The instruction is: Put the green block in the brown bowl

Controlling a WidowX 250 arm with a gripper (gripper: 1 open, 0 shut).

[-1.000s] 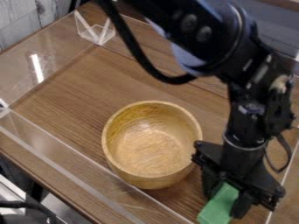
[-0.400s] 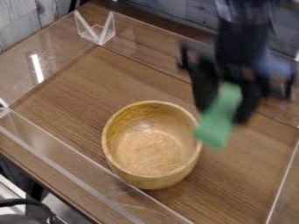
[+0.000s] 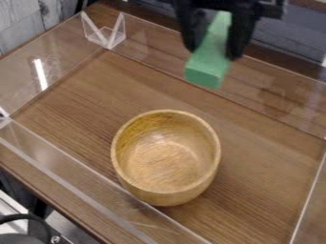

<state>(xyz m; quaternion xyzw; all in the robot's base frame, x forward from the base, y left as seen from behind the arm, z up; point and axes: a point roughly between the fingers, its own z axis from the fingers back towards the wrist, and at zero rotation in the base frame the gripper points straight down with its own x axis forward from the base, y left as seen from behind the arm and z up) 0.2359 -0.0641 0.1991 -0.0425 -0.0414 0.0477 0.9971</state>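
Observation:
The green block (image 3: 211,55) hangs in the air near the top of the camera view, tilted, its lower end pointing down. My gripper (image 3: 219,29) is shut on its upper part, black fingers (image 3: 193,29) on either side, with the arm cut off by the top edge. The brown bowl (image 3: 166,155) stands on the wooden table below and a little to the left of the block. It is round, thick-walled and holds nothing. The block is well clear of the bowl's rim.
A clear plastic wall (image 3: 76,181) runs along the table's front and left edges. A small clear triangular stand (image 3: 105,30) sits at the back left. Bare wooden tabletop (image 3: 274,162) lies to the right of the bowl.
The gripper has lifted the green block from the table at the front right, up and toward the back, to high above the bowl's far side.

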